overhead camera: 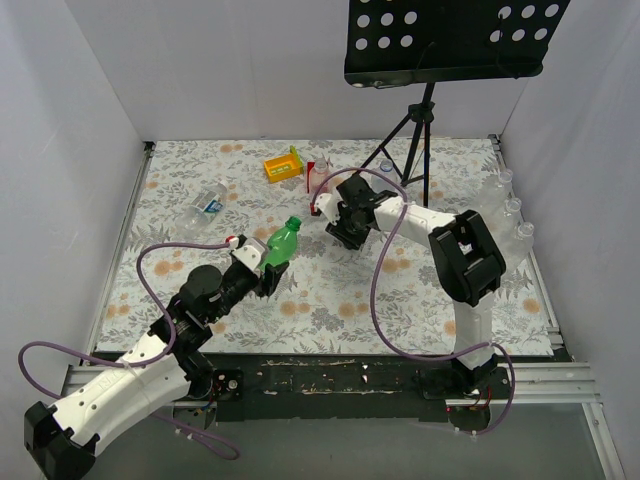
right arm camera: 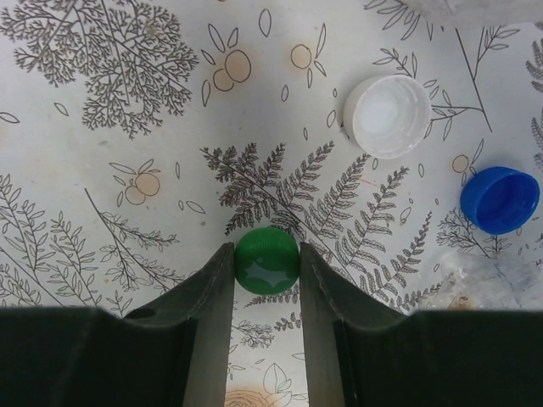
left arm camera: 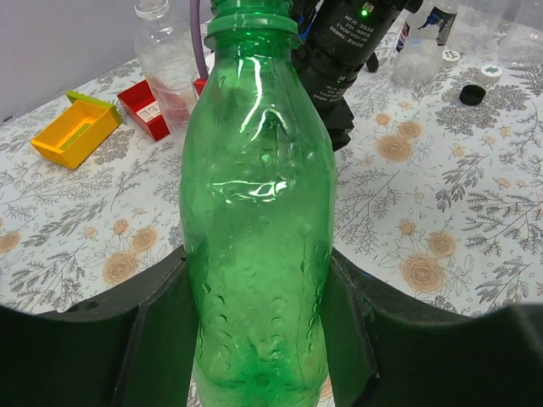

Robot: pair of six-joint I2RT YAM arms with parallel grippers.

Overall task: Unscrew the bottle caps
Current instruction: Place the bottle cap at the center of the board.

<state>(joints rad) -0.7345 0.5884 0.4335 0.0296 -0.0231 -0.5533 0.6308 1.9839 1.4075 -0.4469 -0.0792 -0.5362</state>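
While the left claw (left arm camera: 259,284) clamps the green bottle (left arm camera: 254,195), the right claw (right arm camera: 265,254) pinches a cap (right arm camera: 267,263) — green.

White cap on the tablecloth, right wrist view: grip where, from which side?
Pinch the white cap across its outer rim, coming straight down from above. It lies flat, seemingly mouth up, so only the low side wall offers opposed faces.

No writing is legible: the white print on the black arm housing (left arm camera: 355,27) and the blue label (overhead camera: 213,207) of a lying clear bottle (overhead camera: 197,214) are too blurred.
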